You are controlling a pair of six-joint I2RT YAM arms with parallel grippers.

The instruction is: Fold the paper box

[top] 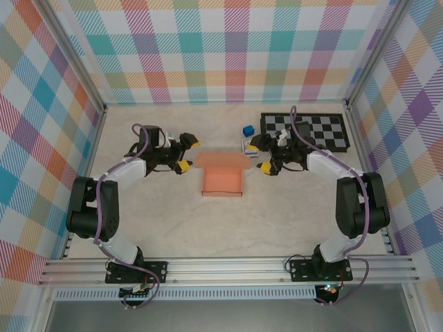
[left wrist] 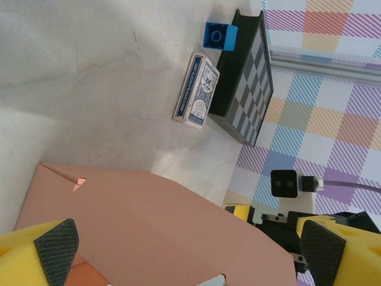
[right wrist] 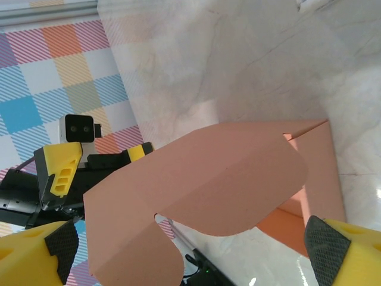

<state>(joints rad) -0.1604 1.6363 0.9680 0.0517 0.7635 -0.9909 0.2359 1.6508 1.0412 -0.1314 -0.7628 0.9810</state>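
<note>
Table point(top: 166, 221): pale, marble-like surface, closed in by plaid walls point(top: 208, 48) on three sides.

Paper box point(top: 221, 182): salmon-orange cardboard near the middle of the table, between the two arms. The body sits on the surface as a shallow rectangular tray, open side up.

Lid flap point(top: 221, 161): paler orange, joined to the far edge of the tray, with rounded corners. From the left wrist the box point(left wrist: 149, 220) shows this flap as a broad slanting sheet. From the right wrist the box point(right wrist: 226, 179) shows it raised off the table, with a rounded side tab hanging at the lower left. How steeply it leans I cannot tell.

Left gripper point(top: 187, 154): level with the lid flap, just beside its left end, jaws spread wide and holding nothing. In its own camera the gripper point(left wrist: 190, 253) has one dark pad at each lower corner, with the cardboard between them.

Right gripper point(top: 261, 156): just beside the flap's right end, facing the left one, jaws likewise wide apart and empty. Its own view of the gripper point(right wrist: 190, 244) shows the pads far apart, with the flap in between.

Card pack point(top: 246, 144): blue and white, lying flat beyond the right gripper, near the checkerboard point(top: 304, 131).

Blue cube point(top: 248, 129): just past the card pack, beside the board's left edge.
</note>
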